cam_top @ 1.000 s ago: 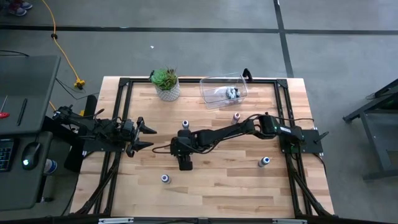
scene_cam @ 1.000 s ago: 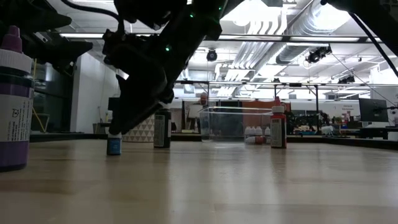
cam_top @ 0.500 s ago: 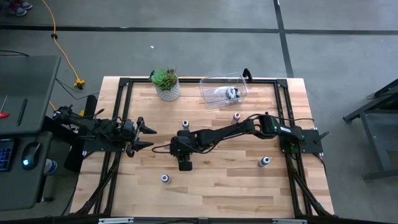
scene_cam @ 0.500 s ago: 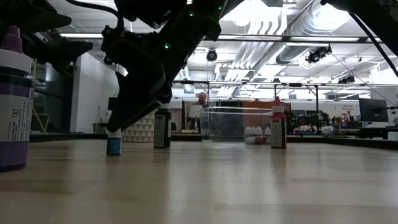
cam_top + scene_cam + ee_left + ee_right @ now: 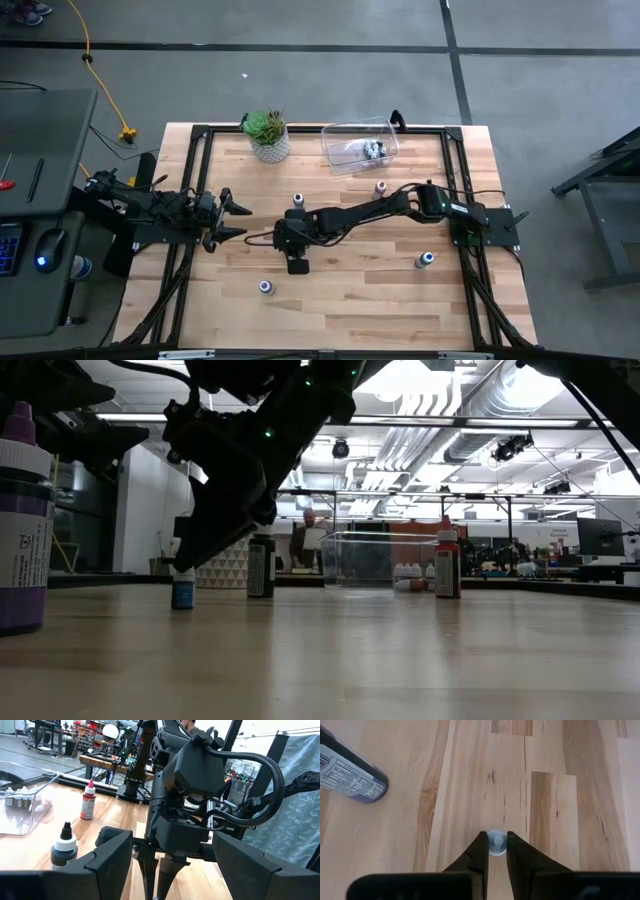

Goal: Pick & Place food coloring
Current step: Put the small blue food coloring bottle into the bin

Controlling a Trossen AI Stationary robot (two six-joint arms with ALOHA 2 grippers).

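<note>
since a second ago the right gripper (image 5: 495,851) has narrowed; its fingers (image 5: 479,852) now pinch a small blue-capped bottle (image 5: 496,842), standing upright near the tabletop's (image 5: 350,310) middle, axis along the downward reach. the left gripper (image 5: 232,220), spread, waits by the left edge. a purple bottle's (image 5: 350,774) label print is unreadable.

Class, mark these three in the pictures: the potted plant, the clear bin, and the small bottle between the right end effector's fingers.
potted plant (image 5: 267,128), high view, on its green leaves.
clear bin (image 5: 341,159), high view, on its near wall.
small bottle (image 5: 496,842), right wrist view, on its round pale-blue cap, seen from above between the dark fingers.
</note>
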